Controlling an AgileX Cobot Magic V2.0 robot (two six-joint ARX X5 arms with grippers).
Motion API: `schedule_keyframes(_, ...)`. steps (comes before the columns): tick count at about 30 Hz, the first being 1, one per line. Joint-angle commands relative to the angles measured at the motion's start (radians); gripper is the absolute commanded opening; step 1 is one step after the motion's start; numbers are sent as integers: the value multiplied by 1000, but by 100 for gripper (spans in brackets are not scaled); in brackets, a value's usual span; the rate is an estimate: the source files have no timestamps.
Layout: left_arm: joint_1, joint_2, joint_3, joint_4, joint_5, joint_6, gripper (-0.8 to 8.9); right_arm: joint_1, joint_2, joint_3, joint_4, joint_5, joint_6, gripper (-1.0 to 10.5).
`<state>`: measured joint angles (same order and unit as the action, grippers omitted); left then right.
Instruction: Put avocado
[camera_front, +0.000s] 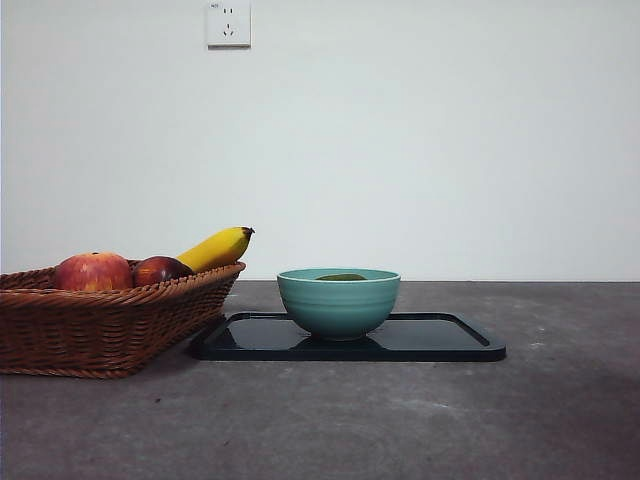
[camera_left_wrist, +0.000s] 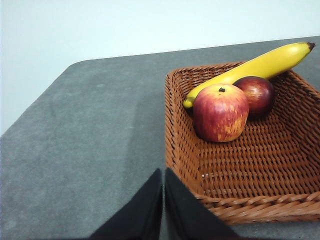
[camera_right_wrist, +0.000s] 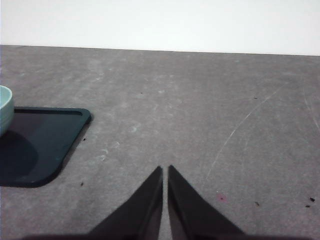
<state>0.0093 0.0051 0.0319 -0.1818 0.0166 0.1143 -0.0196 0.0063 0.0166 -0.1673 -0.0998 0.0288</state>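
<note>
The avocado (camera_front: 341, 277) already lies inside the teal bowl (camera_front: 338, 303) on the black tray (camera_front: 440, 340). Left tool (camera_left_wrist: 163, 200) and right tool (camera_right_wrist: 165, 197) are closed and empty. We judge placement complete; we keep both clear of the bowl.

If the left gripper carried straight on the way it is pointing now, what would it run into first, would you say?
Most likely the near rim of the wicker basket, just beside the shut left gripper; slightly off, it would slide over bare table alongside. Depth is hard to judge.
</note>
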Motion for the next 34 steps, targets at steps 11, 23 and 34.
schedule_keyframes(11, 3, -2, -21, -6, -2, -3, 6, 0, -3, -6, 12, 3, 19, 9)
schedule_keyframes(23, 3, -2, -21, -6, -2, -3, 6, 0, -3, -6, 12, 3, 19, 9)
schedule_keyframes(34, 3, -2, -21, -6, -2, -3, 6, 0, -3, -6, 12, 3, 19, 9)
